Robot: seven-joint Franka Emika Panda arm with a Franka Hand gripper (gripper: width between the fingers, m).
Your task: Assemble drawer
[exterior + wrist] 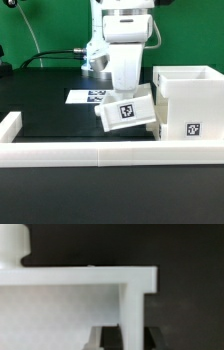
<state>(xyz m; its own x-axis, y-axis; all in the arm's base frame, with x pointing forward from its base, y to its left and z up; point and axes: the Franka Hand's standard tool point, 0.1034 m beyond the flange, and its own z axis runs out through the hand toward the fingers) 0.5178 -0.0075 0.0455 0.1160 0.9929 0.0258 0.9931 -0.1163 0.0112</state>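
tilted tray [126, 111] over black table [50, 118], green backdrop [55, 25] behind

The tray [127, 112] hides the gripper [128, 339] tips in the exterior view; the arm [122, 40] runs past the top edge.

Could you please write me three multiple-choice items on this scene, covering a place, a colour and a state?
1. In the exterior view, the case stands on which side of the tray? A left; B right; C on top of it.
2. The table is: A black; B green; C white.
3. The tray is: A flat on the table; B tilted in the claw; C inside the case.

Answers: B, the case fills that view's right; A, its top is black; B, the tray's wall sits pinched in the claw and it hangs tilted.
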